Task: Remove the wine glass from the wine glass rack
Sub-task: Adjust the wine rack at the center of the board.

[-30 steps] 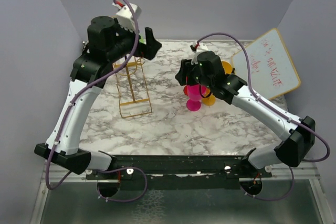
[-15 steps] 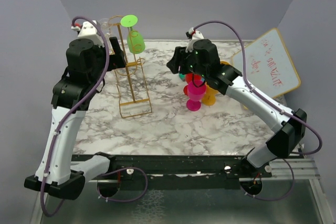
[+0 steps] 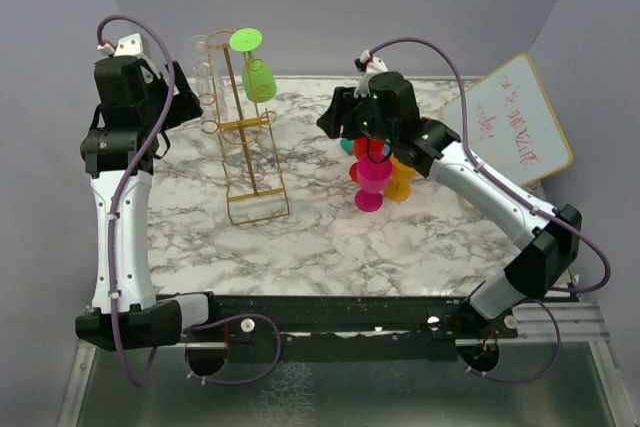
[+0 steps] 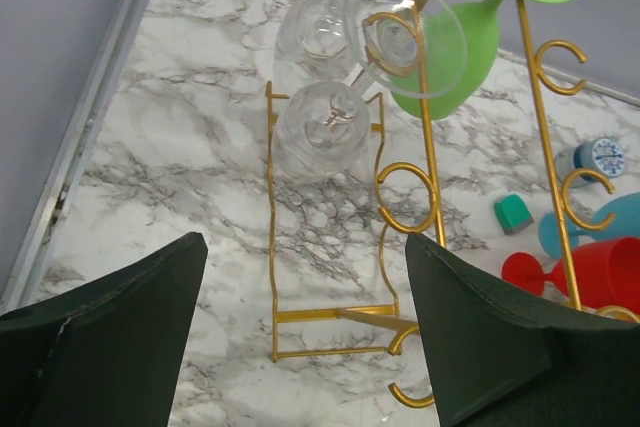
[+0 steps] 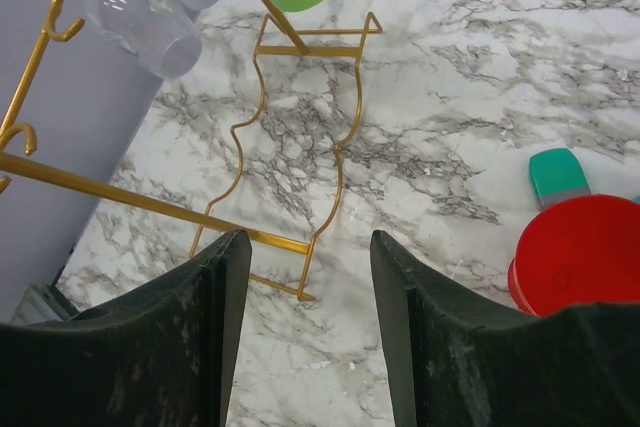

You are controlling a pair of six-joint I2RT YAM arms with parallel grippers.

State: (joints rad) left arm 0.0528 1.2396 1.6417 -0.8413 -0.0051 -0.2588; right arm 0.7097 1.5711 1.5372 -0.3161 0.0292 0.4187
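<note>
The wine glass rack [image 3: 247, 137] is a tall gold wire stand at the back left of the marble table. A green wine glass [image 3: 258, 78] hangs upside down from its top. Clear wine glasses [image 3: 203, 75] hang on its left side. My left gripper [image 3: 183, 95] is raised just left of the rack, open and holding nothing. The left wrist view shows the clear wine glasses [image 4: 322, 125], the green wine glass [image 4: 455, 42] and the rack [image 4: 428, 162] beyond the open gripper [image 4: 305, 282]. My right gripper [image 3: 342, 130] hovers right of the rack, open and empty.
Pink [image 3: 370, 183], orange [image 3: 401, 183] and red [image 3: 362, 148] plastic glasses stand together under the right arm. A whiteboard [image 3: 510, 132] leans at the back right. A teal block [image 4: 512, 213] and a blue glass [image 4: 585, 227] lie beside the red glass [image 5: 585, 252].
My left arm has swung back to the left, away from the rack, uncovering the hanging glasses, and its jaws have narrowed a little. The right arm has shifted slightly toward the rack.
</note>
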